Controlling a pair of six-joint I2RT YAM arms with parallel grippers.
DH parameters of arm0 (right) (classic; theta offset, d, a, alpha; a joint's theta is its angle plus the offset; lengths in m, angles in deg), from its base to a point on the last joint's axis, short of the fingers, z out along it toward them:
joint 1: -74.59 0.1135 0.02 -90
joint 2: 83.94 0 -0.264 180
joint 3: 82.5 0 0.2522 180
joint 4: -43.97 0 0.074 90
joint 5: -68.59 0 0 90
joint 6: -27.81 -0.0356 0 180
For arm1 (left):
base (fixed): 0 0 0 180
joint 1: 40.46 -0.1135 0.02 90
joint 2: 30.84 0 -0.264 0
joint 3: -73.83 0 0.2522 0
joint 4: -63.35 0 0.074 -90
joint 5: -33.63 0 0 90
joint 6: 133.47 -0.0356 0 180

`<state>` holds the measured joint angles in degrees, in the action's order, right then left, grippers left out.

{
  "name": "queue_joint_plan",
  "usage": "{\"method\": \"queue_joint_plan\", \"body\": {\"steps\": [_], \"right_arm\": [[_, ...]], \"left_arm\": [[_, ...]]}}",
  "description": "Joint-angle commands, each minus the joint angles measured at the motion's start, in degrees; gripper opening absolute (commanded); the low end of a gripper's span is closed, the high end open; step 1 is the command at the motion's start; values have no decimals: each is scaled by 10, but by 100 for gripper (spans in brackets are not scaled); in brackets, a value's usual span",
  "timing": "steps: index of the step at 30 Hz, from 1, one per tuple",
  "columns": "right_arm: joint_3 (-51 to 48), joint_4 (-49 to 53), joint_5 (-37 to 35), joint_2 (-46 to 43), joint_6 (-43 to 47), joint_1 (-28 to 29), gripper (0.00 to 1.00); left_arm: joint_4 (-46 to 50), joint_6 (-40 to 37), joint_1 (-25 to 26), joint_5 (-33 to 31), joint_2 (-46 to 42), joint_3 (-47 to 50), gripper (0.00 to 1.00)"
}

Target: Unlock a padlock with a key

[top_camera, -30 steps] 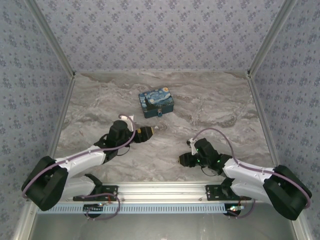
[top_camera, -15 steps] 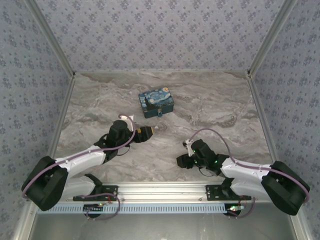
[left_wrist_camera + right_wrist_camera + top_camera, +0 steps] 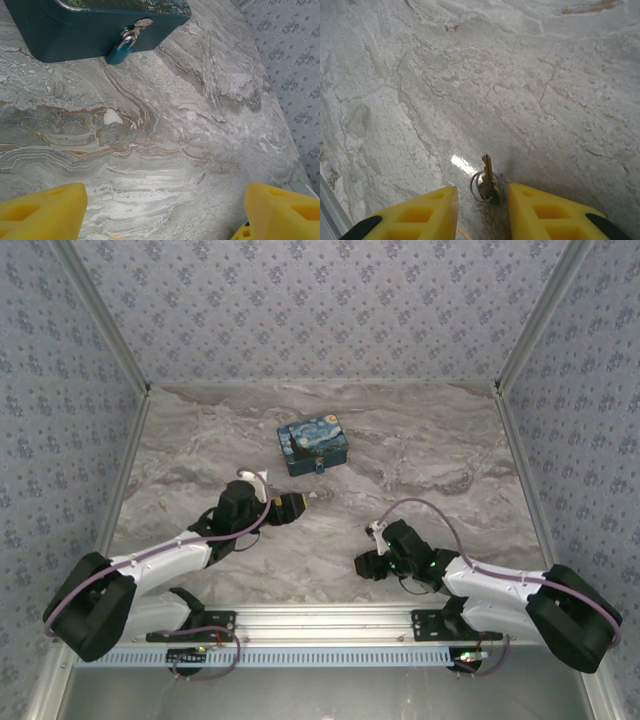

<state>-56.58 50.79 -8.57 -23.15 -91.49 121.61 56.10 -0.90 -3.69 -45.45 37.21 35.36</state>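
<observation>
Right wrist view: the right gripper (image 3: 481, 200), jaws narrowly parted and holding nothing, straddles the key (image 3: 487, 181) on the table (image 3: 545, 75), set to pinch it. The left gripper (image 3: 165, 210) hovers wide open, empty, facing the padlock (image 3: 121, 50) hanging on the box (image 3: 75, 30)

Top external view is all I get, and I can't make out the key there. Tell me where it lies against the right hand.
Observer: The key lies flat on the table between the right hand's fingers; neither seems to touch it.
Operator: Say what's on it.
Observer: A thin wire ring runs through its head.
Operator: Now report the padlock.
Observer: The padlock hangs shut through the latch on the box's front wall.
</observation>
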Motion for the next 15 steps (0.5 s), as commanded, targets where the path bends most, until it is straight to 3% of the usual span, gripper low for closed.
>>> {"method": "queue_joint_plan", "body": {"steps": [1,7,15], "right_arm": [[3,8,-3,19,5,5,34],[7,-1,3,44,7,13,28],[8,-4,1,36,10,15,10]], "left_arm": [[3,-7,4,-6,0,-15,82],[2,-8,4,-8,-2,-16,82],[9,-12,4,-11,-8,-19,82]]}}
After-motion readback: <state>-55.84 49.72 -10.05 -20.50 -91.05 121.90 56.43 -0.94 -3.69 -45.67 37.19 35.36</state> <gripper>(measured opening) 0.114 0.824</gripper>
